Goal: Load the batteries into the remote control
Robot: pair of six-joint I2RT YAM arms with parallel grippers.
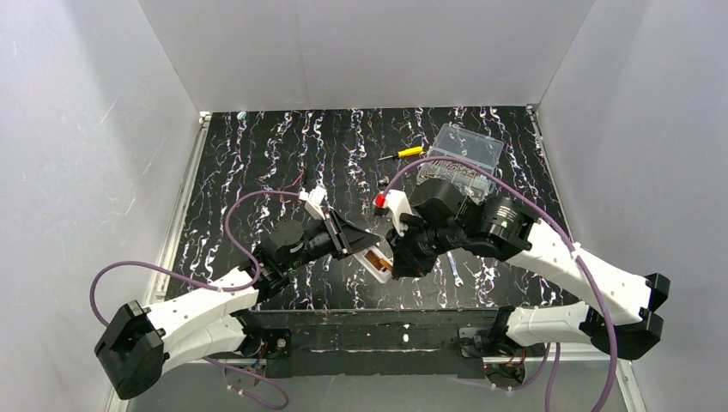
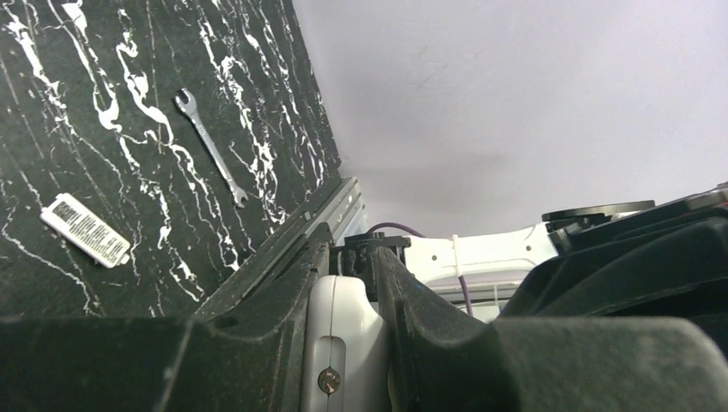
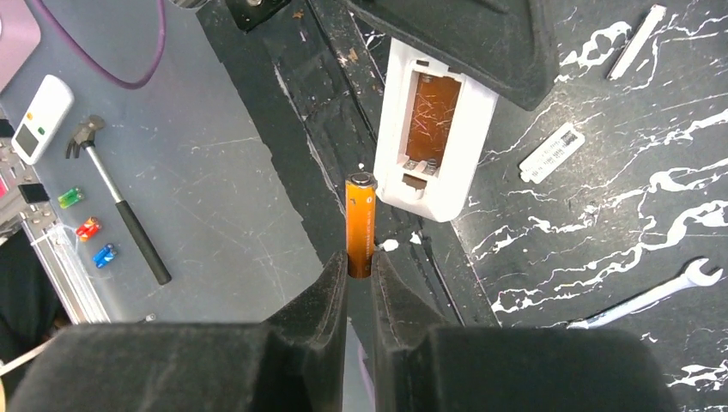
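The white remote control (image 3: 433, 137) hangs a little above the table's near edge, its open back compartment facing the right wrist camera. The compartment looks orange-brown inside, and I cannot tell whether a battery lies in it. My left gripper (image 2: 350, 257) is shut on the remote control (image 2: 343, 335), one finger on its front and one on its back. My right gripper (image 3: 360, 262) is shut on an orange battery (image 3: 360, 219). The battery points forward, its dark tip just left of the remote's near end and apart from it. From above, both grippers (image 1: 365, 245) (image 1: 403, 257) meet over the remote control (image 1: 378, 264).
A small wrench (image 3: 652, 296) (image 2: 210, 146) and a white labelled plate (image 3: 551, 153) (image 2: 86, 230) lie on the black marbled mat. A yellow-handled screwdriver (image 1: 403, 154) and a clear plastic box (image 1: 464, 150) sit at the back. A hammer (image 3: 120, 202) lies below the table edge.
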